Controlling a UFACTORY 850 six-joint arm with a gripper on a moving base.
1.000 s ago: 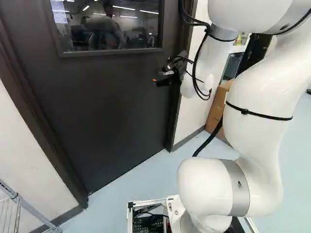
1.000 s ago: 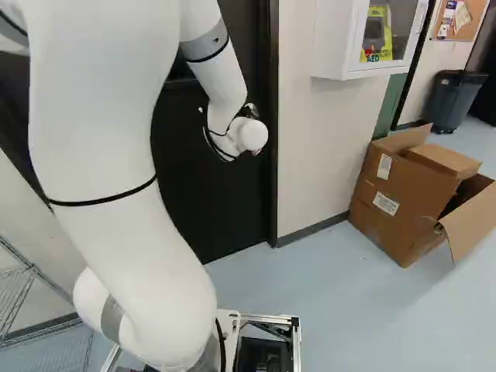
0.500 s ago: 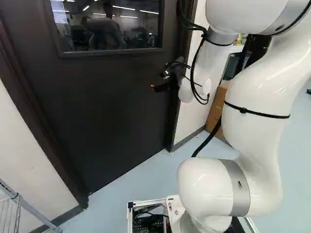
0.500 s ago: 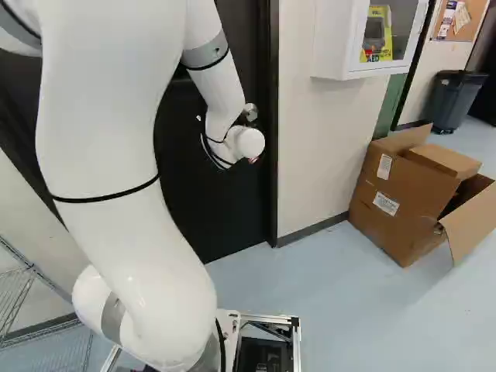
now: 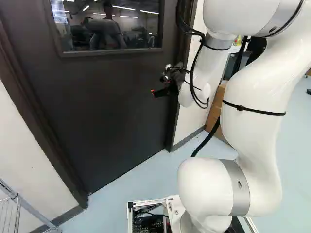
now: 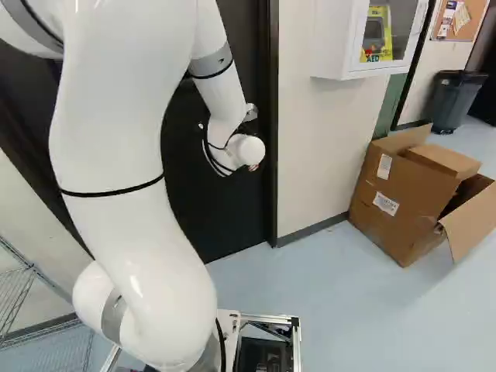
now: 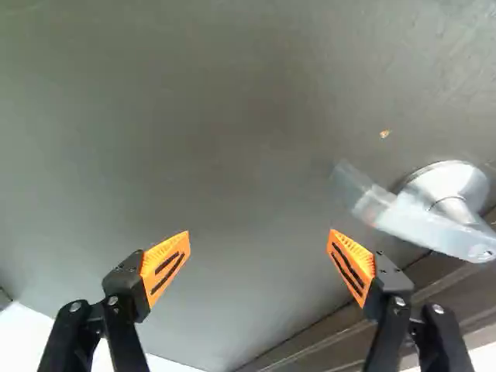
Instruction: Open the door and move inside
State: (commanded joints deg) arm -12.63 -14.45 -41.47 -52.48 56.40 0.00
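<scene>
— Sitting by the wall at the right of the right base view is a cardboard box (image 6: 391,225), flaps open. Anything in it?

— Too shadowy to tell, tbh. The white wall cabinet (image 6: 333,39) has something yellow and grey behind its clear front, and I can't see into the dark bin (image 6: 453,105).

— Ok, and the door (image 5: 112,111)?

— Straight ahead and shut: dark grey, window (image 5: 107,26) up top full of reflections, silver lever handle (image 7: 435,229) on a round base. The lever's a bit blurry at one end.

— What about the end effector (image 5: 158,92)?

— Fingers wide apart, facing the door, handle just outside one finger.

— Anything in the way?

— The arm (image 5: 255,87) reaches across near the dark frame (image 6: 273,124). Wire rack (image 5: 30,210) is off at the left of the left base view.
</scene>
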